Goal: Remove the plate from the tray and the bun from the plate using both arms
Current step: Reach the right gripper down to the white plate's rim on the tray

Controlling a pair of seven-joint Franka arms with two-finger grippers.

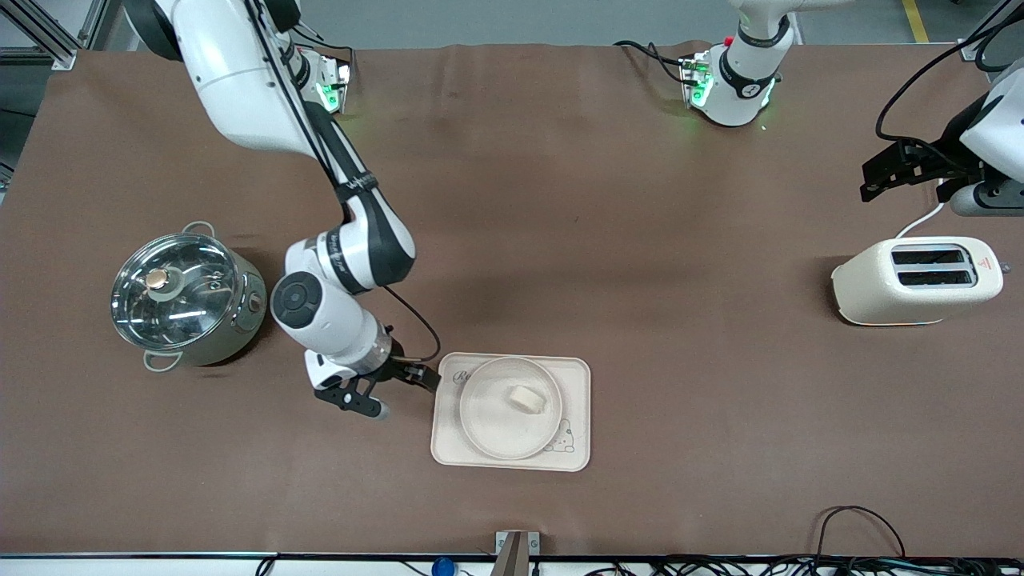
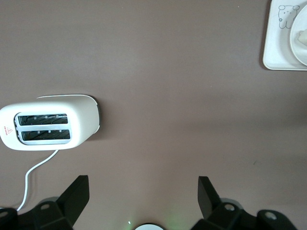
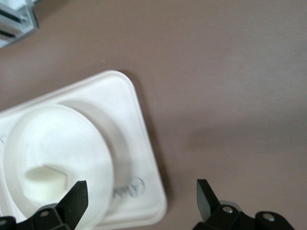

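**Right gripper at the tray's edge**

Right gripper point(image 1: 416, 374) sits low at the tray's point(image 1: 576, 416) short edge toward the right arm's end, fingers spread and holding nothing. On the tray rests the plate point(image 1: 484, 428), with the bun point(image 1: 528, 398) in it. Left gripper point(image 1: 900, 172) waits above the toaster point(image 1: 916, 280), fingers apart.

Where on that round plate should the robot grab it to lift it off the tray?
Probably the raised rim of the plate, on the edge toward the right arm's end of the table, where the right tool already waits open beside the tray. The rim stands up and the bun sits mid-plate, clear of that edge.
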